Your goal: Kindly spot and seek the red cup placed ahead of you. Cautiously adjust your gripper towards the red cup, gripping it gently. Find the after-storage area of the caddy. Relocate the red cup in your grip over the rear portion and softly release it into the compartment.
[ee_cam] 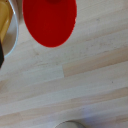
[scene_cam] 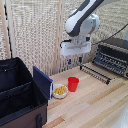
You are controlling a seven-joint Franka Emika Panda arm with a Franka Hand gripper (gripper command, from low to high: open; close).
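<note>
Gripper (scene_cam: 75, 61) hangs above the cup (scene_cam: 73, 83), empty; its jaws are wide open. Centre over the rim, then descend slowly.

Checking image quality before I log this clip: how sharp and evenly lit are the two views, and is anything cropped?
Exterior view: soft and low in detail, evenly lit, no harsh glare; the red cup, caddy and gripper remain recognisable. Wrist view: blurred close-up, the red cup cut off at the frame edge, the wooden table grain smeared.
</note>
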